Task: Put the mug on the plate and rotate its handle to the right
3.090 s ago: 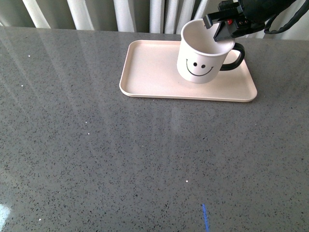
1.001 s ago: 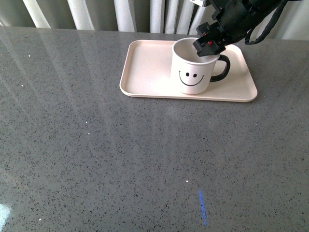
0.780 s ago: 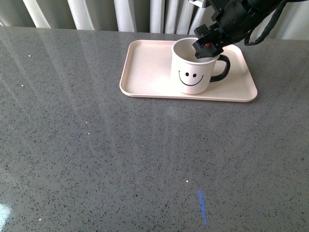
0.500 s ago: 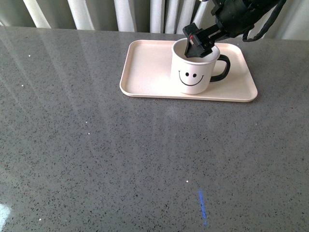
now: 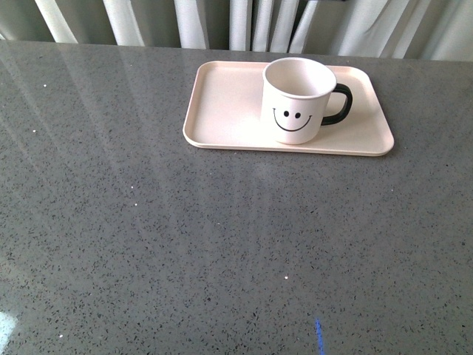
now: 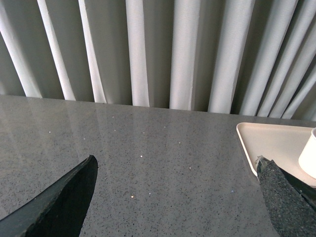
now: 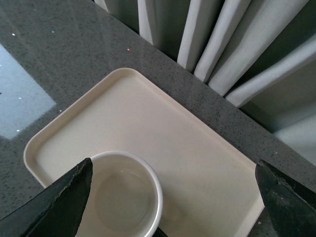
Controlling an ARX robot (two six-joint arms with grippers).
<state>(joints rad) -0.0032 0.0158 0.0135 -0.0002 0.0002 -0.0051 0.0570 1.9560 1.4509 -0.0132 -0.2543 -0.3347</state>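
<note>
We see a dark grey speckled table (image 5: pixel 185 237) with a glossy top, running back to pale curtains (image 5: pixel 244 22). Directly on it lies the pale pink-beige plate (image 5: pixel 222 103), flat near the far edge, right of centre. A small blue mark (image 5: pixel 319 336) shows on the tabletop at the near edge.

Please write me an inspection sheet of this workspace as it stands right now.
Surface: grey speckled tabletop, glossy, with a small blue light mark near the front edge.
Job's things: white smiley mug upright on the pink-beige plate; black handle points to the robot's right.
Clutter: nothing seen.
Pincers: left pincer open, over bare tabletop; right pincer open, above the mug, holding nothing.
Cables: nothing seen.
Surroundings: pale pleated curtains behind the table.
</note>
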